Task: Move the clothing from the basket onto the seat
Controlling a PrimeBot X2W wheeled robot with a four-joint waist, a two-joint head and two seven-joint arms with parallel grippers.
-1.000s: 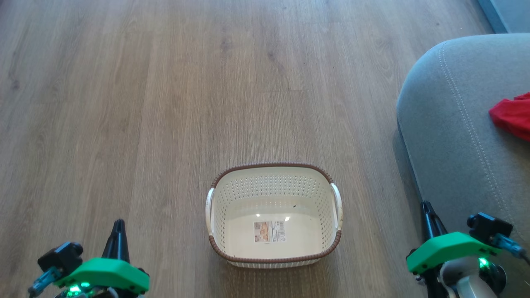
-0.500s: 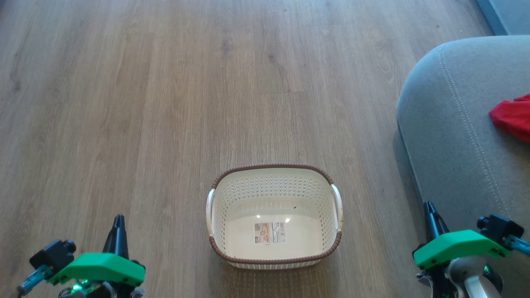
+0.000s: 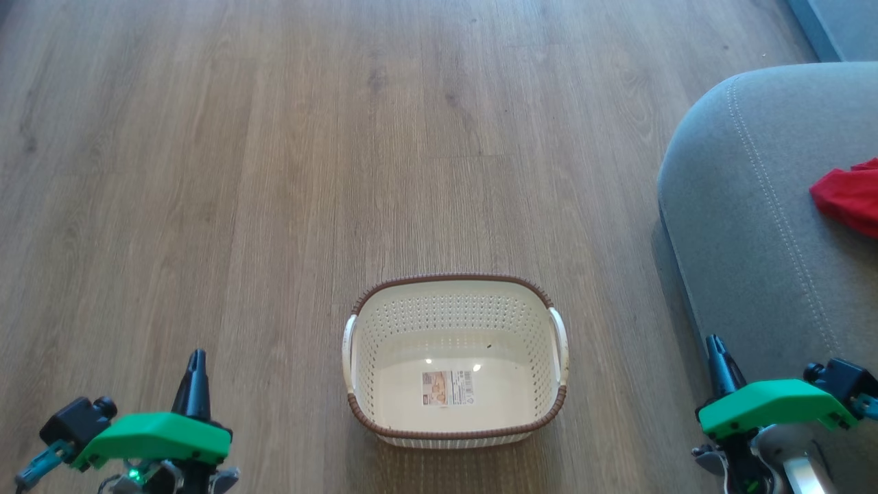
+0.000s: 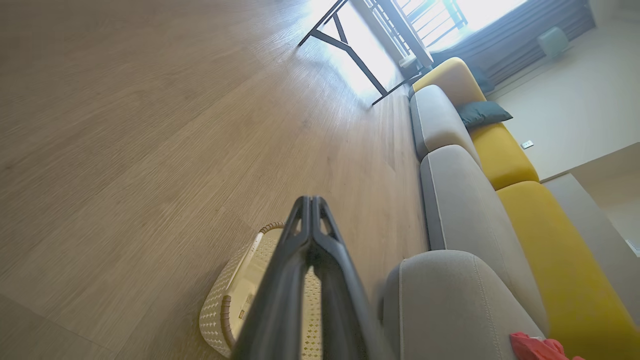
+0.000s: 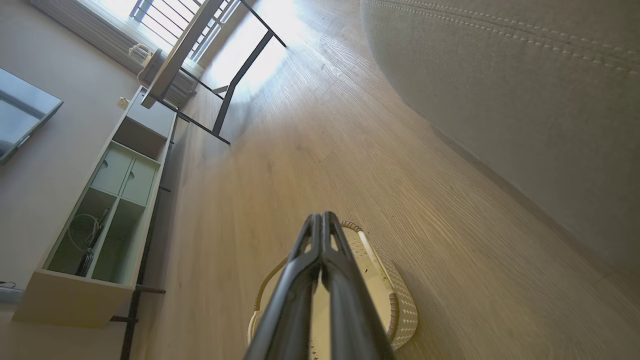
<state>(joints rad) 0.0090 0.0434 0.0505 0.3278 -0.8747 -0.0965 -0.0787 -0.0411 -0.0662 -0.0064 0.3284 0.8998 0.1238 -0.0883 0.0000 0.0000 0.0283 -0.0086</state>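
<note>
Bright daylight, blown-out window (image 4: 490, 7) glare across the floor (image 4: 150, 125); head view sharp, wrist views warped at edges

Here's the basket (image 3: 453, 312), upright on the wood floor: cream perforated walls, brown woven rim, a white handle on each side, bottom bare. Off to its right, apart from it, the grey stitched seat (image 3: 748, 261), with red clothing (image 3: 847, 195) bunched on top

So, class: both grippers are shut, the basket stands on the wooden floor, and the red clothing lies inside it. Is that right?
Not quite. The head view shows the basket empty but for a label; the red clothing lies on the grey seat. The basket does stand on the floor, and the left gripper and right gripper are shut.
</note>
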